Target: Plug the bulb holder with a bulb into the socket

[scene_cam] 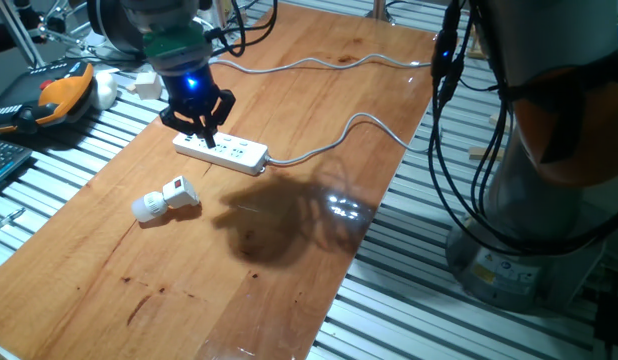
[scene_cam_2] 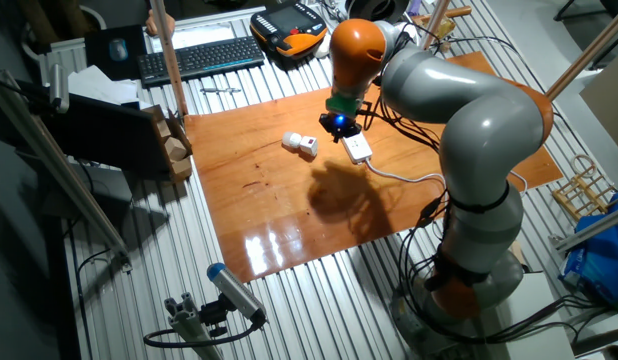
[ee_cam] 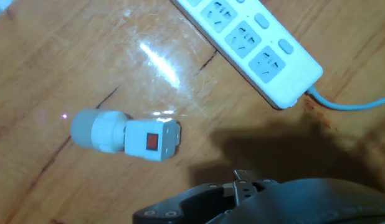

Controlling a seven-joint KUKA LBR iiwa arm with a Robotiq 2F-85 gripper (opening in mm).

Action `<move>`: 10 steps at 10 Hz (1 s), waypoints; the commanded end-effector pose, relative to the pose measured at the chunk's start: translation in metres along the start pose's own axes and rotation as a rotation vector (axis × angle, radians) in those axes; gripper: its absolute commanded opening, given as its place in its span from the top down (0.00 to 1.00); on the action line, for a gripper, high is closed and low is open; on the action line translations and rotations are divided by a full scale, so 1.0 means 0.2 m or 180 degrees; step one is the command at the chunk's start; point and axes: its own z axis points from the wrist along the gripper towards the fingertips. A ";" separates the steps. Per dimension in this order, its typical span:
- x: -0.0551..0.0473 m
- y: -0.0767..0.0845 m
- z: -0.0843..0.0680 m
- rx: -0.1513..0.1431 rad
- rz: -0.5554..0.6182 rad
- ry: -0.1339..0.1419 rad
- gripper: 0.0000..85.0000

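hand view shows the bulb holder (ee_cam: 152,139) lying on its side on the wooden surface (ee_cam: 68,56), with the red switch facing up. the bulb (ee_cam: 86,129) is its round end, pointing away from the socket (ee_cam: 255,46). the socket lies flat, well apart from the holder, and its grey cable (ee_cam: 348,104) leaves from one end.

from one fixed view, my gripper (scene_cam: 201,130) hangs over one end of the socket (scene_cam: 224,150), with a blue light on above the fingers. the fingers look close together, but i cannot tell surely how wide they are. it holds nothing. the bulb holder (scene_cam: 169,197) rests free on the surface, nearer to the camera than the socket.
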 end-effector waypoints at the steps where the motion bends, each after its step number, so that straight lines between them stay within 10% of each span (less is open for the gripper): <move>1: 0.00 0.00 0.00 0.0022 -0.0004 0.0010 1.00; 5: 0.00 0.00 0.00 0.0162 -0.0235 -0.0034 1.00; 10: 0.00 0.00 0.00 -0.0060 0.0008 0.0006 1.00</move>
